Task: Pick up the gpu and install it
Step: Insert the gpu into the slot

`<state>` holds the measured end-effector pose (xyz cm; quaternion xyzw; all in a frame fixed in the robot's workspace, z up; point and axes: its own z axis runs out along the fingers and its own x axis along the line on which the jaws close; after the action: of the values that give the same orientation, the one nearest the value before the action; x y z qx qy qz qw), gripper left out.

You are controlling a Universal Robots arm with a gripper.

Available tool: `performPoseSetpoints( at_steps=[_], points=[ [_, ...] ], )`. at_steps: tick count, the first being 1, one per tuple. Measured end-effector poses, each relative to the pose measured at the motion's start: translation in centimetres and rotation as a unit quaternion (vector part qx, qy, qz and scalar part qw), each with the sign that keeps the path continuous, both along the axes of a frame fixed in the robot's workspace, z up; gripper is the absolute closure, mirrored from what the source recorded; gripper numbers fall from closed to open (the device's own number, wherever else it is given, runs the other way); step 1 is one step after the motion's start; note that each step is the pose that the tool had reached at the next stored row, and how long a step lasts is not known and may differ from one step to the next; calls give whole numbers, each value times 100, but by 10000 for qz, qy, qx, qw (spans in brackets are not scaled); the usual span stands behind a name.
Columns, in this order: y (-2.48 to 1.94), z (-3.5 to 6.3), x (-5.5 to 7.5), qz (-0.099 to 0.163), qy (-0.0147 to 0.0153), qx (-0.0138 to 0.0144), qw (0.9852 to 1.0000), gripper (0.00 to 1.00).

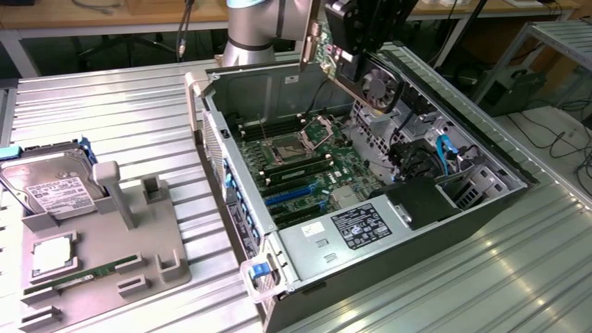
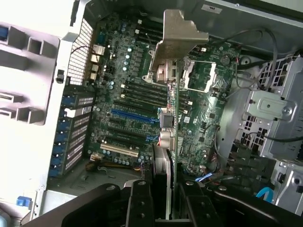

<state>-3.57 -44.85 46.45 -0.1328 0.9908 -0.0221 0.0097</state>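
Observation:
The gpu [image 1: 362,73] hangs in the air above the far side of the open computer case [image 1: 231,208]. It is a green card with a black fan, and its silver bracket [image 1: 315,41] points toward the exterior view's left. My gripper [image 1: 356,17] is shut on the card's upper edge. From the wrist, the gpu [image 2: 171,118] appears edge-on as a thin slab between my fingers [image 2: 142,201], with its bracket [image 2: 177,40] at the far end. Below it lies the motherboard [image 2: 128,94] with its blue slots [image 2: 135,116].
A grey fixture [image 1: 138,236] at the exterior view's left holds a silver hard drive [image 1: 51,187], a RAM stick [image 1: 83,274] and a chip [image 1: 54,253]. Inside the case are a power supply [image 1: 365,229], a drive cage [image 2: 270,118] and blue cables [image 1: 444,156].

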Motion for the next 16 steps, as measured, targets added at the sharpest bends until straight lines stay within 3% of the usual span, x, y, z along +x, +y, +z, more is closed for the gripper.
performPoseSetpoints(
  at_steps=[2,10,16],
  points=[
    [0,0,0,219,0,0,9998,73],
    [-1,0,0,692,0,0,9976,73],
    [-4,0,0,1084,0,0,9941,73]
  ],
)
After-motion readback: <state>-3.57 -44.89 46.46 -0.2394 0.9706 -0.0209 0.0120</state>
